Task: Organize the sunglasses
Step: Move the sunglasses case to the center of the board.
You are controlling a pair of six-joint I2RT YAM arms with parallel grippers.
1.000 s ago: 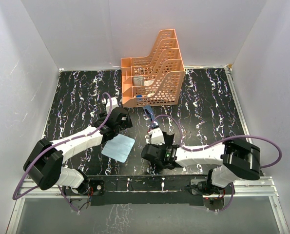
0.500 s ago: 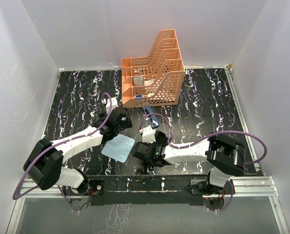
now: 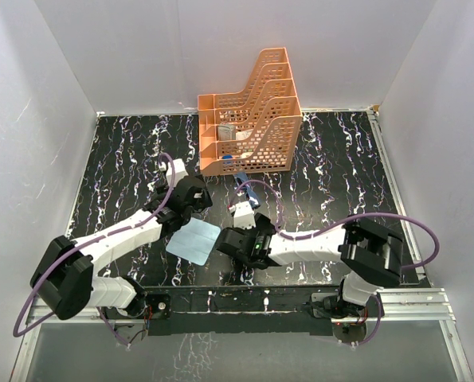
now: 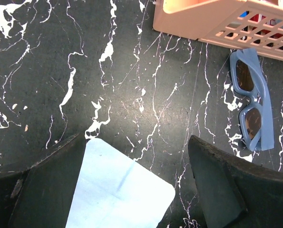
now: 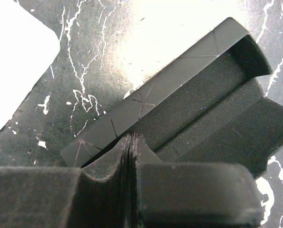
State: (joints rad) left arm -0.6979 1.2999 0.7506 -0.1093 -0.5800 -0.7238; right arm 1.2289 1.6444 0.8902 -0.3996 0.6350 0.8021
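The sunglasses (image 3: 243, 185), a folded pair with a thick blue frame, lie on the black marbled table just in front of the orange rack; they also show at the right of the left wrist view (image 4: 253, 107). My left gripper (image 3: 190, 208) is open and empty above the far corner of the pale blue cloth (image 4: 117, 190), with its fingers (image 4: 227, 185) either side of that corner. My right gripper (image 5: 134, 152) is shut on the thin edge of the open black case (image 5: 179, 109), right of the cloth. In the top view the right gripper (image 3: 230, 248) covers the case.
The orange mesh rack (image 3: 252, 119) stands at the back middle with small items in its tiers; its front edge shows in the left wrist view (image 4: 217, 19). The cloth (image 3: 193, 240) lies between the two grippers. White walls enclose the table.
My right gripper has moved left with the case, closer to the cloth. My left gripper has shifted slightly left and stays open.
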